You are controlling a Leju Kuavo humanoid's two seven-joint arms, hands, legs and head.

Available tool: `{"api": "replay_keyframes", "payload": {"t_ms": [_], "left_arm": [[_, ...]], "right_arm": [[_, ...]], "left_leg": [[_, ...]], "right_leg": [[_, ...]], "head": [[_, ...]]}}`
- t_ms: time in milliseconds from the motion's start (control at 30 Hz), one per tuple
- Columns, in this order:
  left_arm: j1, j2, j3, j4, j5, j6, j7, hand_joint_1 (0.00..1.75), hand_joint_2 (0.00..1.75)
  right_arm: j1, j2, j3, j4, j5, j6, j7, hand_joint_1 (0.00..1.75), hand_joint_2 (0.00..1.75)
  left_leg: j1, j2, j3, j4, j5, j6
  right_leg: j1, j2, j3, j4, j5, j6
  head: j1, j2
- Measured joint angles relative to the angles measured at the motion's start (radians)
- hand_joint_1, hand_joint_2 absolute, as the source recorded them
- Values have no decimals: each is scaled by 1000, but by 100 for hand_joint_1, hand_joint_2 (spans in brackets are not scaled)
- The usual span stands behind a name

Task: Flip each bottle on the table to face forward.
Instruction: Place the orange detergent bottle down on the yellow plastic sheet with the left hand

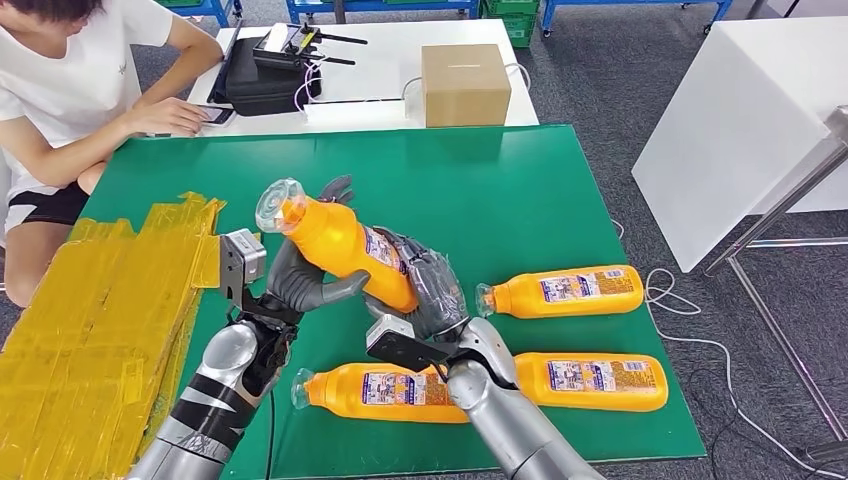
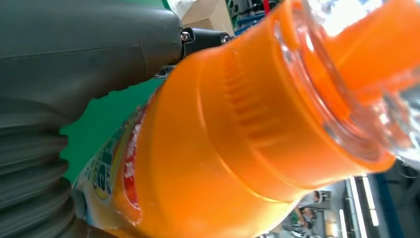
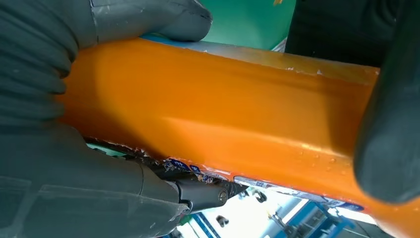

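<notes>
One bottle [image 1: 345, 245] is held tilted above the green mat [image 1: 520, 190] by the right hand alone, the left hand [image 1: 305, 285] open round its upper part near the clear cap and the right hand [image 1: 430, 290] closed round its lower body, probably so that it can be turned without slipping. Three other bottles [image 1: 565, 291] are left lying on their sides on the mat near its front and right, labels up. Those appear to be already turned, though this cannot be confirmed.
</notes>
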Motion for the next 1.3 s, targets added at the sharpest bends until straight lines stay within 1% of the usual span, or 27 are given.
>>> {"api": "replay_keyframes", "payload": {"t_ms": [167,300,467,867,1033,1067,1167,1200,1267,1300], "left_arm": [[5,0,2,4,19,-2,-5,0,175],[10,0,4,10,39,-10,-10,175,175],[17,0,8,12,68,6,-25,175,175],[43,-32,11,-14,32,147,-61,175,175],[52,-41,11,-25,26,167,-64,175,175],[53,-41,12,-26,26,168,-64,175,175],[56,-43,12,-30,21,176,-67,175,175],[57,-44,12,-32,11,190,-71,175,175],[57,-47,13,-39,-53,264,-86,175,175],[55,-48,13,-44,-122,330,-94,175,175]], "right_arm": [[-10,0,32,6,49,-48,13,175,175],[-17,0,52,13,62,-60,20,175,175],[-26,0,71,19,61,-65,29,175,175],[-29,-1,81,33,55,-77,45,175,175],[-29,0,82,33,55,-78,46,175,175],[-29,0,83,33,55,-78,47,167,175],[-29,0,84,33,52,-80,47,36,175],[-29,0,84,33,48,-80,48,0,175],[-26,0,84,31,25,-68,50,0,175],[-20,-1,82,27,1,-48,50,0,175]], "left_leg": [[0,0,0,0,0,0],[0,0,0,0,0,0],[0,0,0,0,0,0],[0,0,0,0,0,0],[0,0,0,0,0,0],[0,0,0,0,0,0],[0,0,0,0,0,0],[0,0,0,0,0,0],[0,0,0,0,0,0],[0,0,0,0,0,0]], "right_leg": [[0,0,0,0,0,0],[0,0,0,0,0,0],[0,0,0,0,0,0],[0,0,0,0,0,0],[0,0,0,0,0,0],[0,0,0,0,0,0],[0,0,0,0,0,0],[0,0,0,0,0,0],[0,0,0,0,0,0],[0,0,0,0,0,0]], "head": [[0,0],[0,0],[0,0],[0,0],[0,0],[0,0],[0,0],[0,0],[0,0],[0,0]]}}
